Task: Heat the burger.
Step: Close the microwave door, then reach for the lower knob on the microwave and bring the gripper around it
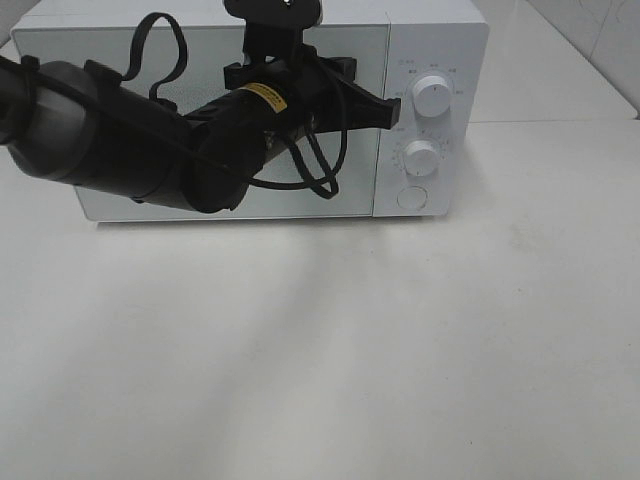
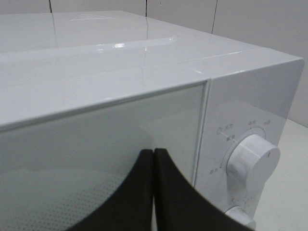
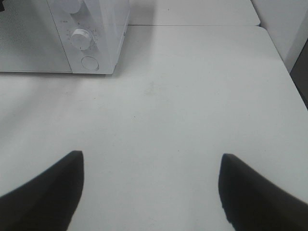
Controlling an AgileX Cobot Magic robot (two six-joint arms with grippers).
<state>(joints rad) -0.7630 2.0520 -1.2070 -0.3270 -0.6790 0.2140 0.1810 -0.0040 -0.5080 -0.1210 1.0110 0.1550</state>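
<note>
**Black fingertips shut at the door edge: knob bump is the main risk**

Black pads of your left gripper [image 2: 153, 153] are pressed together w/ nothing btwn them. The tips sit just in front of the door [image 1: 340, 195] glass near its right edge, close beside the upper knob [image 1: 433, 95]. Your right gripper [image 3: 150, 155] hangs w/ jaws wide apart, empty, over bare table [image 1: 320, 360]. The burger isn't in any view. The door is closed and the glass is too reflective to see thru, so you can't tell if it's inside the microwave [image 1: 440, 35].

What could go wrong, as I judge it:
- Tips drift sideways and clip the upper knob, giving a wrong setting.
- You push straight in and scrape the glass or shove the microwave back; nothing visible braces it.
- The cable [image 1: 330, 170] loops below the wrist in front of the door and could snag on a panel knob if you swing right.
- Pinched tips can't grasp a dial. You'd need to open first, and the lower knob [image 1: 422, 158] and round button [image 1: 412, 198] crowd that panel.
- You start a dial w/o confirming the burger is inside, and the microwave may run empty.

Room:
- The left arm [image 1: 100, 140] lies across most of the door front, so any door swing looks blocked until you back off.
- In front of the microwave the table is wide open.
- On the right, the table edge is well apart from the microwave, w/ plenty of space for the right gripper to come in.
</note>
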